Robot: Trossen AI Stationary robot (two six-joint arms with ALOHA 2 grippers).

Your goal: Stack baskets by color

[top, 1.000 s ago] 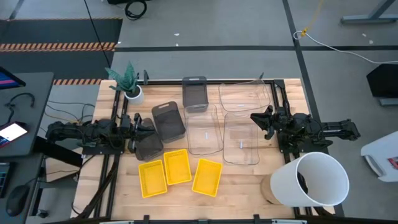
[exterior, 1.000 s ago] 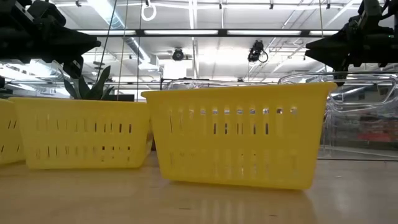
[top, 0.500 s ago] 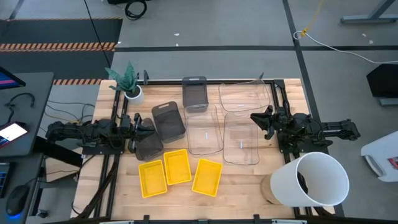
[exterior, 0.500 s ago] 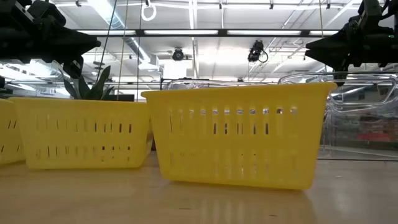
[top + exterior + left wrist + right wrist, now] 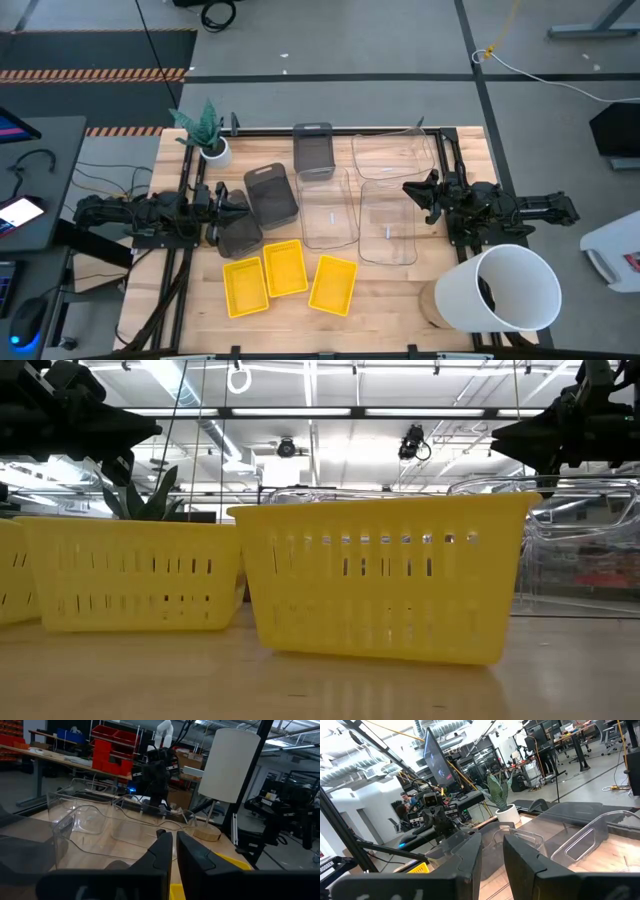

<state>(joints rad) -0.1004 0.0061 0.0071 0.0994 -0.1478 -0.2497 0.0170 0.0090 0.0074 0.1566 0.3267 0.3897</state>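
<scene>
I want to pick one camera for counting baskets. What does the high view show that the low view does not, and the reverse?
Only the high view shows the three grey baskets, all three clear ones and the white lampshade. Only the low view shows the yellow baskets' slotted side walls and the ceiling lights behind. Both show yellow baskets, the potted plant and both arms above the table.

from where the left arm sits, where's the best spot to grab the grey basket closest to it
Probably the near long rim of the grey basket, taken from above. It sits upright with its open top up, so one finger can drop inside and one outside the thin wall. The left hand hovers just beside that edge, while another grey basket crowds its far side.
</scene>
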